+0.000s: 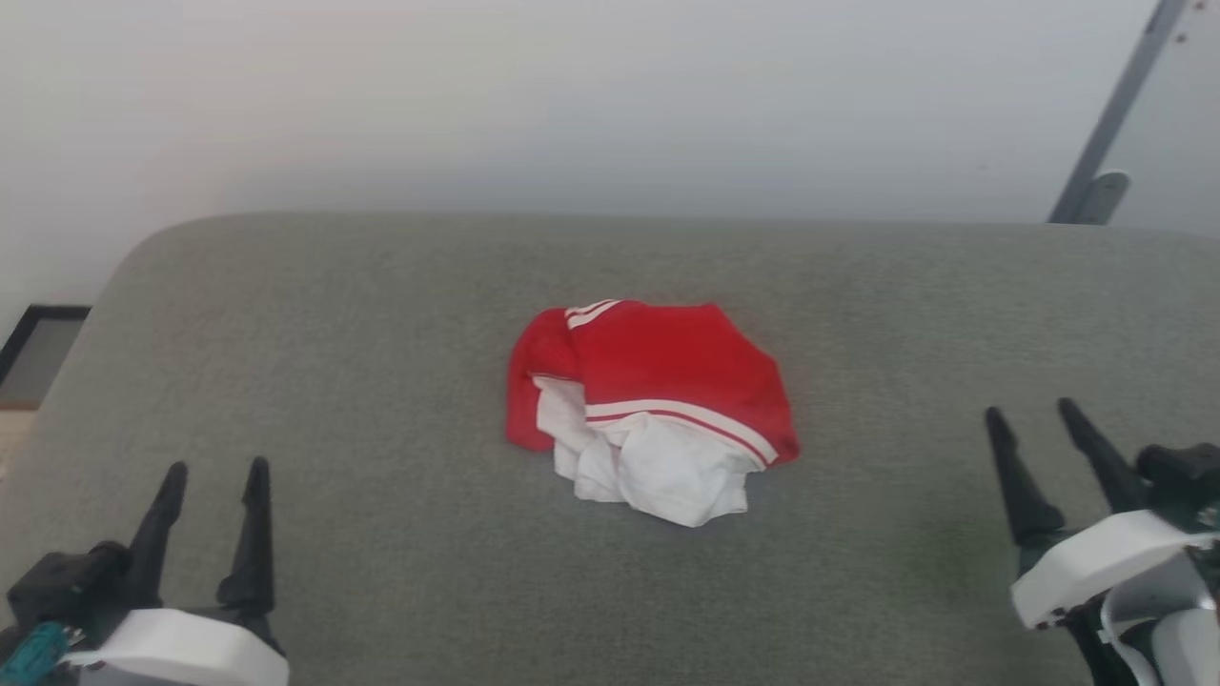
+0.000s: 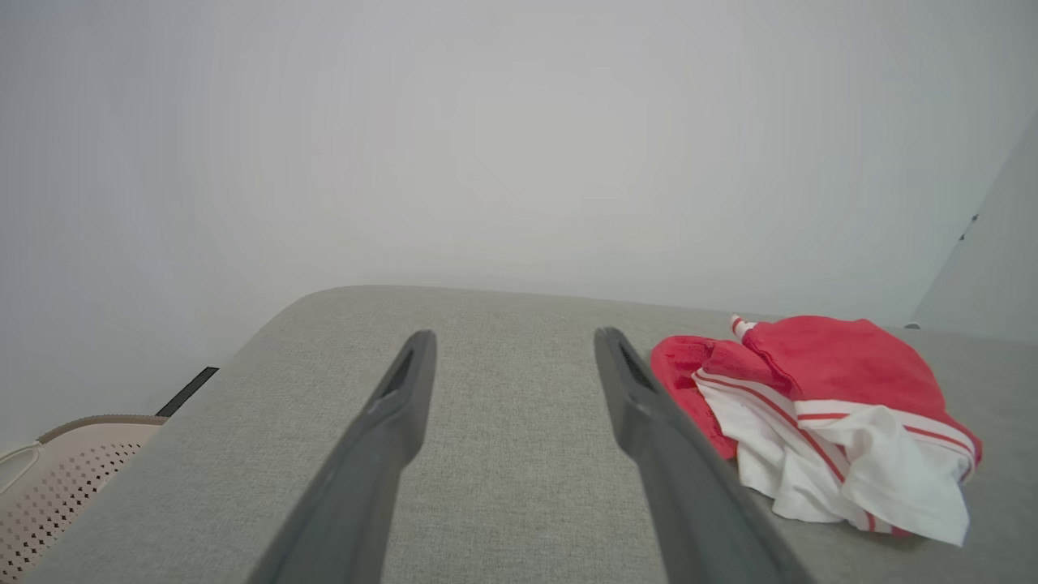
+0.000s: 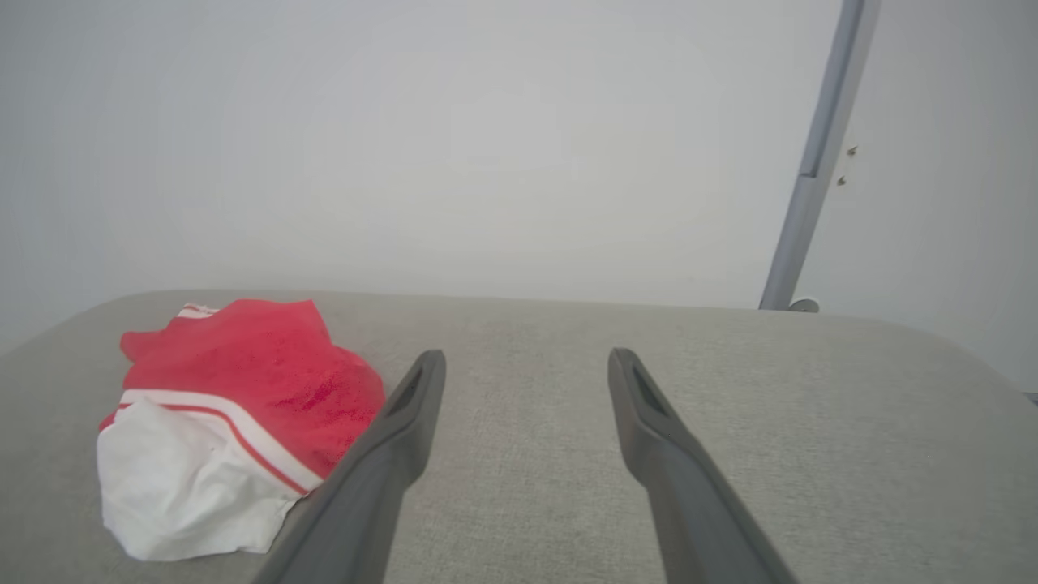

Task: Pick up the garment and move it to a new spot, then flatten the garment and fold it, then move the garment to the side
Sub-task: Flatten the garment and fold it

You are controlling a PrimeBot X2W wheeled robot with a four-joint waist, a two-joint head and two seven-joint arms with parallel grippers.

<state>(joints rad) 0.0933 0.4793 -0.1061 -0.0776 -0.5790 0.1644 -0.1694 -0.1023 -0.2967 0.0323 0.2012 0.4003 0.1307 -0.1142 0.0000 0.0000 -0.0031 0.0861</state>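
The garment (image 1: pixel 653 405), a red shirt with white sleeve ends and striped trim, lies crumpled in a heap at the middle of the grey cushioned surface (image 1: pixel 381 333). My left gripper (image 1: pixel 214 472) rests at the lower left, open and empty, well short of the heap. At the lower right my right gripper (image 1: pixel 1034 412) is likewise open with nothing in it. In the left wrist view the garment (image 2: pixel 827 414) sits to the right of my left gripper (image 2: pixel 511 337). In the right wrist view the garment (image 3: pixel 235 405) lies left of my right gripper (image 3: pixel 527 357).
A pale wall stands behind the grey surface's far rounded edge. A grey metal post (image 1: pixel 1110 110) leans at the back right. A beige perforated basket (image 2: pixel 57 478) sits below the surface's left side. A dark-framed object (image 1: pixel 33 348) lies on the floor at far left.
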